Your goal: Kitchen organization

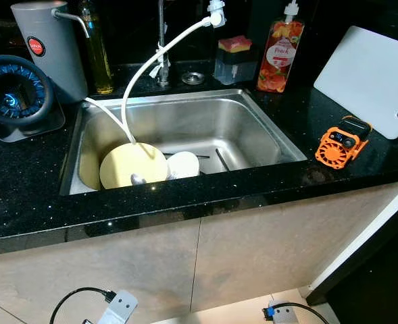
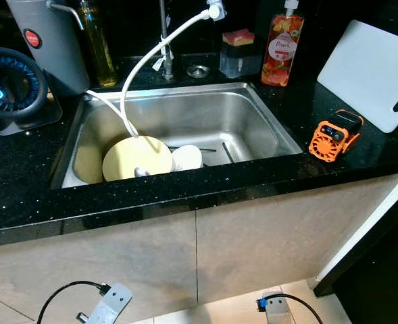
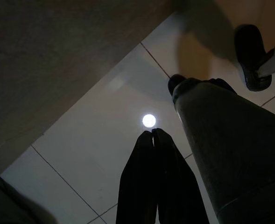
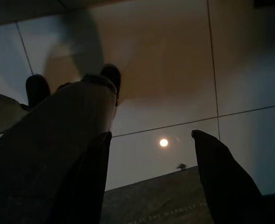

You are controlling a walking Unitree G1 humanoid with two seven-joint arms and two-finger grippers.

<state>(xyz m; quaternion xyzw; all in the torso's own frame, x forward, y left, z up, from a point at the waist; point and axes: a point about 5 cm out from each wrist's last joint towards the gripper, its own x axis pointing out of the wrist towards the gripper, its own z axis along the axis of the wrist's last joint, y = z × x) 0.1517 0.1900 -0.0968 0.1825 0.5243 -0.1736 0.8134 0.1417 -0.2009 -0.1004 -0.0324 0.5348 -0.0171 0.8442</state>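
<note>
Overhead, the head camera looks down on a stainless sink (image 1: 253,128) set in a black speckled counter (image 1: 185,196). Inside the basin, at its front left corner, lie a pale yellow plate (image 1: 128,164), a small white bowl (image 1: 184,164) touching the plate's right edge, and a spoon (image 1: 138,179) resting on the plate near its front rim. A white hose (image 1: 151,61) runs from the faucet down onto the plate. A second pale dish appears to lie partly under the plate on its left; its shape cannot be told.

On the counter stand a grey kettle (image 1: 46,44), a round blue-lit device (image 1: 13,94), an oil bottle (image 1: 97,47), a sponge holder (image 1: 234,57) and a soap dispenser (image 1: 280,54) behind the sink, with an orange gadget (image 1: 342,144) and a white cutting board (image 1: 371,77) to the right.

Both arms hang low before the cabinet. The left gripper (image 3: 152,134) has its fingers pressed together, holding nothing, above the tiled floor (image 3: 95,154). The right gripper (image 4: 151,140) has its fingers spread wide apart, likewise holding nothing.

Handling, as a judgement: plate and bowl look like glazed ceramic, so rigid, fairly heavy, breakable, and probably wet and slippery in the basin. The plate is best pinched at its raised free rim on the right or front, after the hose and spoon are moved off it. The bowl suits a grip across its wall, one finger inside. The spoon is light and thin; its handle is the place to hold.
</note>
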